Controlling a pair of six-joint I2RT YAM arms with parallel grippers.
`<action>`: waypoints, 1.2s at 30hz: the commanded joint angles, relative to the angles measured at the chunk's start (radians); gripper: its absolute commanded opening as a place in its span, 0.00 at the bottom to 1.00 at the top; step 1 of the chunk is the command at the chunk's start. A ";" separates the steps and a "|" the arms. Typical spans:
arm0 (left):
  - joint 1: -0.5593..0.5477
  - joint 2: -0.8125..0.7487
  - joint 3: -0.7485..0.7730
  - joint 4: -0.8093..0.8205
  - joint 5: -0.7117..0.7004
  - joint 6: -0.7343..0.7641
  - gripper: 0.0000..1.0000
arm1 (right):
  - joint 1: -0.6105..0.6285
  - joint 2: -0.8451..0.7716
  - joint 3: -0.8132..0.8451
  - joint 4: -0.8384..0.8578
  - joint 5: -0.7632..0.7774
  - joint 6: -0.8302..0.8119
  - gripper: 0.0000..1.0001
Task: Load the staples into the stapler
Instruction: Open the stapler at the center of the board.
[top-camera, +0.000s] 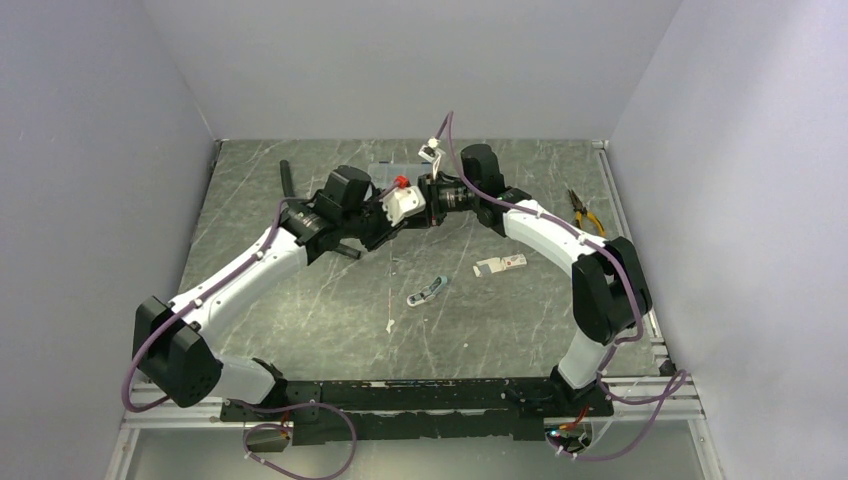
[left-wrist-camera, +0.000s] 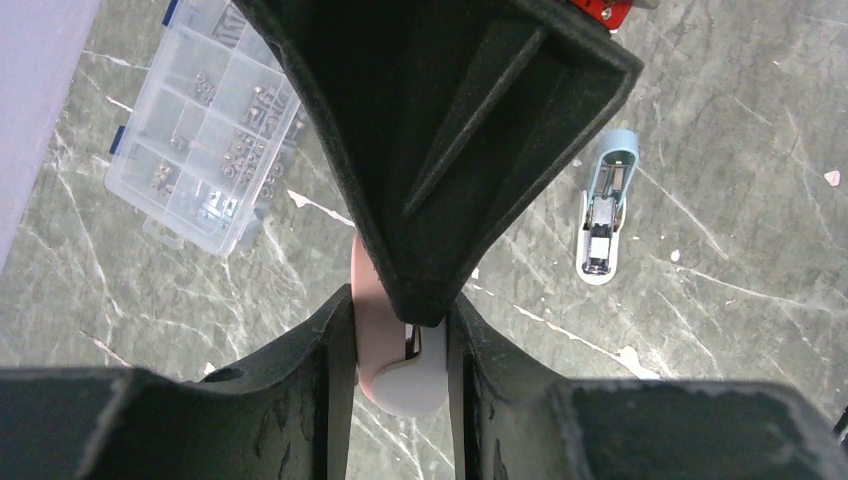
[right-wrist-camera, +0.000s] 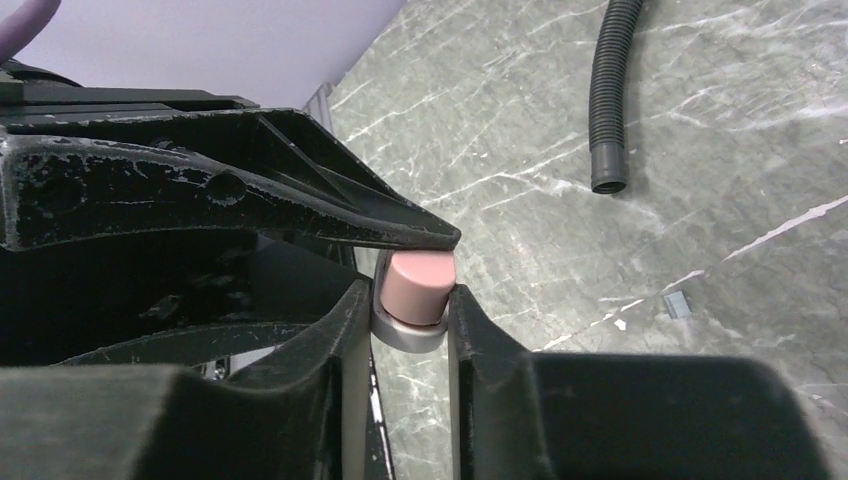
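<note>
Where the two arms meet over the far middle of the table (top-camera: 320, 310), a small pink stapler (left-wrist-camera: 400, 385) with a pale base is caught between them, raised above the marbled grey-green surface. The left gripper (left-wrist-camera: 400, 310) is clamped on it, one finger pressed against each long side, and the stapler's rounded pale end pokes out toward the wrist camera. The right gripper (right-wrist-camera: 410, 295) comes at the same stapler from the opposite side, turned crosswise to the left one. In its own wrist view its two fingers touch the stapler's flanks, with the pink top and grey base showing between them, so it too is closed on the pink stapler. In each wrist view a finger of the other gripper appears as a black wedge whose tip lies against the stapler. A pale blue stapler (left-wrist-camera: 603, 215) lies on the table well apart from the grippers, its metal insides facing up. A short silvery-grey strip of staples (right-wrist-camera: 678, 303) rests loose on the table, off to the side of the right gripper and touching nothing. Near the pale blue stapler in the overhead view lies a flat white carton (top-camera: 498, 265) with a red mark, and farther right, by the wall, a pair of pliers (top-camera: 585, 212) with yellow handles. A clear compartment box (left-wrist-camera: 205, 120) of small metal parts sits toward the far edge, and a black corrugated hose (right-wrist-camera: 610, 90) lies on the far left of the table
</note>
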 joint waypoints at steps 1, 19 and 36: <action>0.000 -0.027 -0.012 0.059 -0.019 -0.015 0.03 | 0.006 -0.009 0.014 -0.016 -0.055 -0.072 0.17; 0.096 -0.018 0.133 -0.188 0.344 0.068 0.80 | -0.007 -0.229 -0.099 -0.243 0.051 -0.577 0.00; 0.130 0.171 0.227 -0.307 0.805 0.224 0.78 | -0.006 -0.322 -0.117 -0.294 -0.002 -0.706 0.00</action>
